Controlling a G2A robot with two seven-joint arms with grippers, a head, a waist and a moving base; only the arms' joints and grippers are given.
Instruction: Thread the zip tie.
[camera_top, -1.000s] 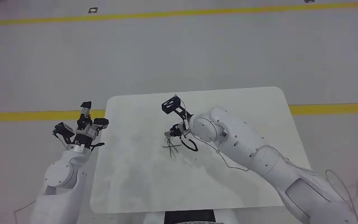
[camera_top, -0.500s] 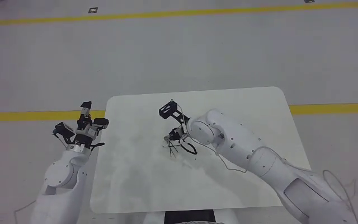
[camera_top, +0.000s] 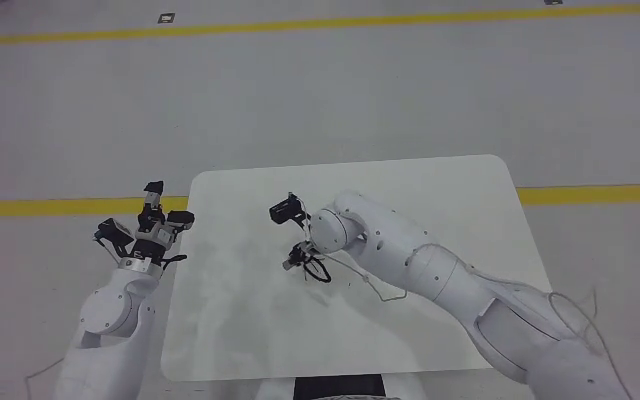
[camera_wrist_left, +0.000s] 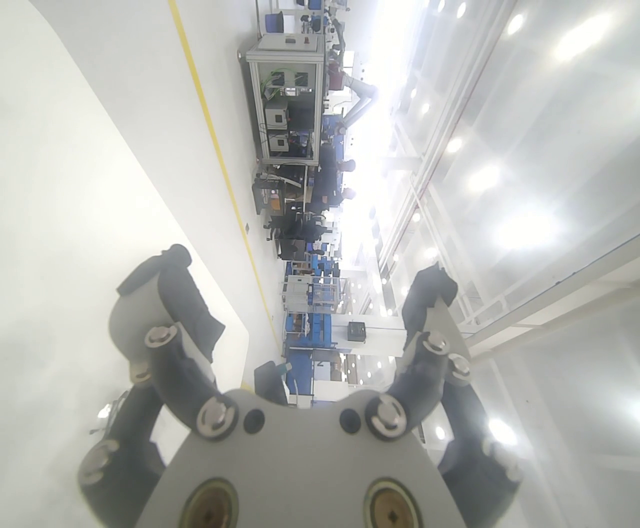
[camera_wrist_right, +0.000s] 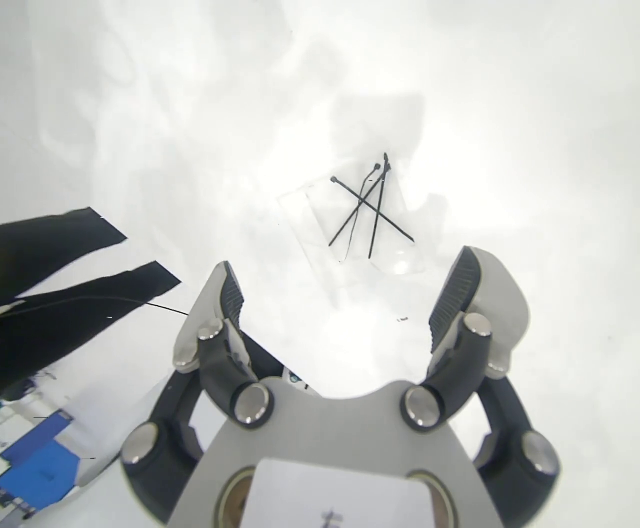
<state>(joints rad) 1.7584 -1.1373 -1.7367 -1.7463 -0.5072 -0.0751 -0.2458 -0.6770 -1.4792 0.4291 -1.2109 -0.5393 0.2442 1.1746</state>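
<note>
Right gripper (camera_wrist_right: 346, 262) wide open, empty, near mid-frame in the top view, close by the crossed zip ties (camera_wrist_right: 372, 207) on the table (camera_top: 450, 200). Left gripper (camera_wrist_left: 305, 267) likewise open, empty, at far left.

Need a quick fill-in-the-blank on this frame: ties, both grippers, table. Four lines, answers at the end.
1. The zip ties lying crossed are ___ in colour.
2. The right gripper, hanging near them with no tie between its fingers, is ___, not shut.
3. The left gripper, open beside the table's edge, holds ___.
4. The table under the ties is ___ in colour.

Missing words: black; open; nothing; white.
</note>
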